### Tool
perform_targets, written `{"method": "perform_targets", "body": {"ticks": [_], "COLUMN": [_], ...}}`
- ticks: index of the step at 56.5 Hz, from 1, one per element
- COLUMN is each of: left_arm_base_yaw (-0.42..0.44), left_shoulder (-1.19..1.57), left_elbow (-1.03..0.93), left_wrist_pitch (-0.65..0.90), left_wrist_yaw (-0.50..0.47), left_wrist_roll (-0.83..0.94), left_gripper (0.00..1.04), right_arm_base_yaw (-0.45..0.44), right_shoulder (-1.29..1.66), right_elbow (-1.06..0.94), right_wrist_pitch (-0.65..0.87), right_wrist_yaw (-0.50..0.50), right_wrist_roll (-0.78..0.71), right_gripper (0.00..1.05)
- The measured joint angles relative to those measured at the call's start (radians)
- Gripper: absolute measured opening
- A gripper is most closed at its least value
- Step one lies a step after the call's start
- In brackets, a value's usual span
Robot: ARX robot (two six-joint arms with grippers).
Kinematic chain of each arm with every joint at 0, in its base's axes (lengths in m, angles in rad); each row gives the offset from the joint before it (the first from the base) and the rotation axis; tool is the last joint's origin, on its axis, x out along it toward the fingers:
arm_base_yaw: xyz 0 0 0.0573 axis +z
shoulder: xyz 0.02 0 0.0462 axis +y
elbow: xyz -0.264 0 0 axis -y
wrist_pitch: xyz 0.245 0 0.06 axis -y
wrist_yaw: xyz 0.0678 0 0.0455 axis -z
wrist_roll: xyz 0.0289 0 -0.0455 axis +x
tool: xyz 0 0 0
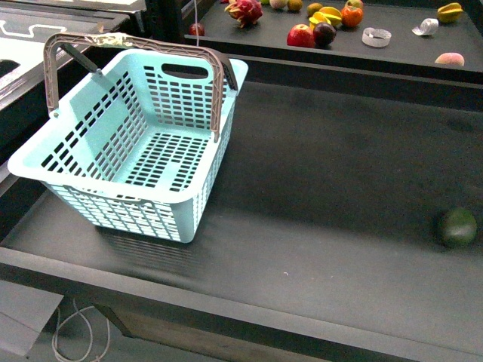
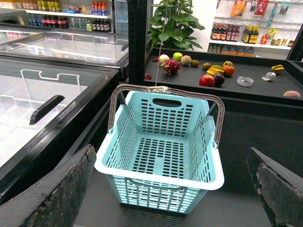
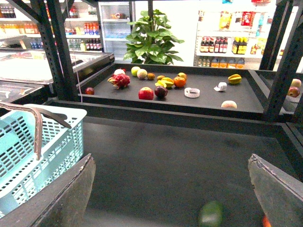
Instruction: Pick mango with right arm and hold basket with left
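Note:
The light turquoise basket (image 1: 128,204) stands empty at the left of the black table, both grey-brown handles raised. In the left wrist view the basket (image 2: 161,177) sits straight ahead of my open left gripper (image 2: 171,156), whose fingers (image 2: 66,194) are apart from it. My right gripper (image 3: 170,161) hangs open over the table, with a dark green fruit ahead between its fingers and the basket (image 3: 47,151) off to one side. No mango is clearly visible. Only an orange sliver (image 3: 266,221) peeks out beside one right finger, and I cannot tell what it is. Neither arm appears in the front view.
A dark green round fruit (image 1: 459,226) lies at the table's right, also visible as a green fruit (image 3: 210,213) near the right gripper. The raised back shelf (image 1: 407,56) carries a red apple (image 1: 300,35), a dragon fruit (image 1: 244,10) and other fruit. A glass freezer (image 2: 52,94) flanks the left.

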Motion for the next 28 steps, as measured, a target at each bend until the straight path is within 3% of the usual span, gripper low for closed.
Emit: {"method": "perform_targets", "body": {"ticks": [7, 8, 11, 15, 18, 28], "left_arm_base_yaw": [0.0, -0.018, -0.121, -0.238, -0.256, -0.247], "left_shoulder": [0.0, 0.01, 0.094, 0.237, 0.325, 0.649], "left_elbow": [0.0, -0.001, -0.003, -0.002, 0.0, 0.023], "left_wrist_pitch": [0.0, 0.016, 0.166, 0.324, 0.382, 0.54], "left_wrist_yaw": [-0.002, -0.053, -0.385, -0.741, -0.875, -0.857], "left_wrist_roll": [0.0, -0.007, -0.07, -0.143, -0.173, -0.325], "left_gripper": [0.97, 0.97, 0.97, 0.97, 0.97, 0.97], "right_arm_base_yaw": [0.0, 0.0, 0.0, 0.0, 0.0, 0.0], "right_shoulder": [0.0, 0.0, 0.0, 0.0, 0.0, 0.0], "right_elbow": [0.0, 0.0, 0.0, 0.0, 0.0, 0.0], "right_wrist_pitch": [0.0, 0.0, 0.0, 0.0, 0.0, 0.0], "right_wrist_yaw": [0.0, 0.0, 0.0, 0.0, 0.0, 0.0], "right_wrist_roll": [0.0, 0.0, 0.0, 0.0, 0.0, 0.0], "right_gripper": [0.96, 0.96, 0.96, 0.96, 0.96, 0.96]}}
